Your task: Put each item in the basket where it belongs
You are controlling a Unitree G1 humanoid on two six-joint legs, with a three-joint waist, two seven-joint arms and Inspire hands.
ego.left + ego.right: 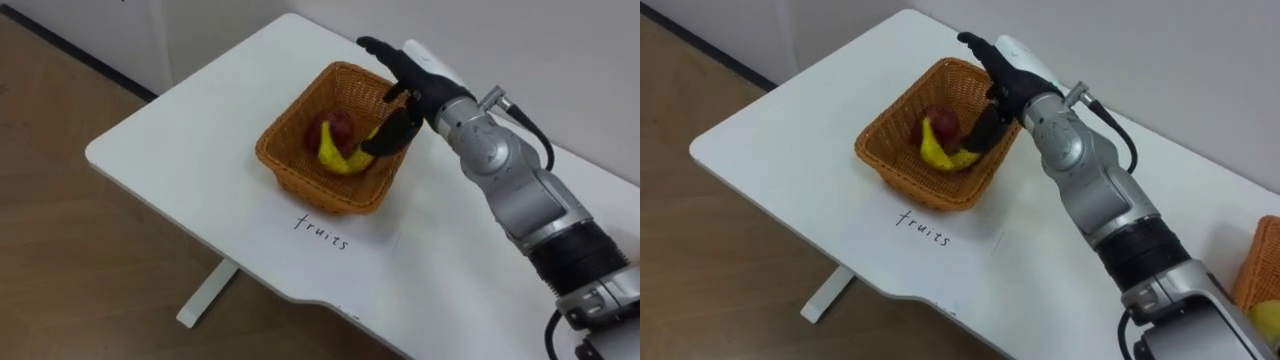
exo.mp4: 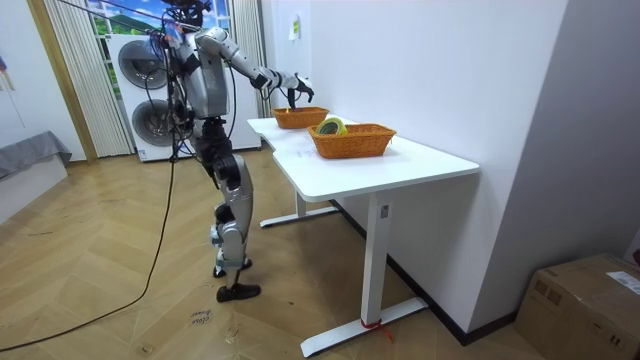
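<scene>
A woven fruit basket (image 1: 300,165) stands on the white table (image 1: 170,130), near the handwritten word "fruits" (image 1: 322,231). Inside lie a yellow banana (image 1: 340,158) and a red apple (image 1: 335,128). My right hand (image 1: 412,78) hovers over the basket's far right rim. Its fingers are spread and mostly straight, and its thumb (image 1: 392,132) points down at the banana's right end. I cannot tell whether the thumb touches the banana. In the room view I stand at the table's far end, with my right arm stretched over this basket (image 2: 300,117).
A second woven basket (image 2: 352,140) sits nearer the table's middle, with a yellow-green roll (image 2: 331,126) in it; its corner shows at the edge (image 1: 1262,265). The table's near edge curves in front of the label. To the left of the table lies a wooden floor (image 1: 60,250).
</scene>
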